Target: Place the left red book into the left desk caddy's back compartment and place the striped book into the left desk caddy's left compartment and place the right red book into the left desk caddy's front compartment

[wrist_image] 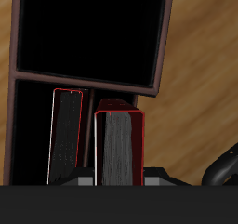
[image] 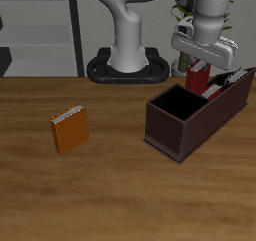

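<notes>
The left desk caddy is a long dark maroon box standing on the table. My gripper hangs over the caddy's narrow slots at its far end and is shut on a red book held upright, its lower end at the rim. Which of the two red books this is cannot be told. In the wrist view the held book sits between my fingers. Beside it another red-edged book stands in a neighbouring slot. The caddy's large square compartment is dark and holds nothing. Pale striped edges stick up from the caddy's far end.
An orange book stands upright on the wooden table well away from the caddy, toward the other side. The robot's base stands behind. A light grey shelf unit lines the back.
</notes>
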